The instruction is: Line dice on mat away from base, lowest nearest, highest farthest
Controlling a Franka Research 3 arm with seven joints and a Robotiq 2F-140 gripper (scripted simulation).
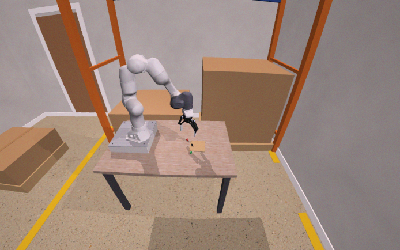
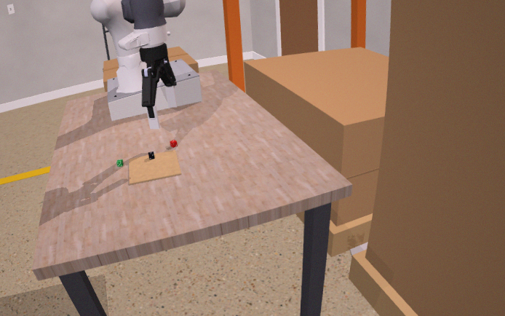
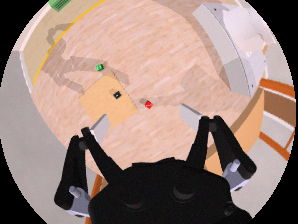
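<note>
Mat [image 1: 199,146] [image 2: 156,169] [image 3: 107,102] lies flat on the wood-grained table [image 1: 170,165] [image 2: 241,186] [image 3: 165,50], and from my remote station I take it as my landmark. The black die [image 1: 192,144] [image 2: 150,155] [image 3: 117,94] sits on it, close to the edge that faces the robot's gray base [image 1: 117,147] [image 2: 190,92] [image 3: 227,50]. The red die [image 1: 187,140] [image 2: 173,143] [image 3: 148,105] is off the mat, on the bare wood near its base-side left corner. I have the green die [image 1: 191,152] [image 2: 119,162] [image 3: 100,67] off the mat too, just beside its right edge, toward the base-side end. So one die is on the mat and two are on the table, apart from one another. I can't read the pips well enough from here to give their numbers. My Robotiq gripper [image 1: 188,131] [image 2: 161,109] [image 3: 144,115] has its fingers spread wide with nothing between them; it hangs above the table, to the left and base side of the mat, touching none of the dice. The white Franka arm [image 1: 159,73] [image 2: 126,74] arches from the base toward the mat's side of the table, its gripper pointing down.
</note>
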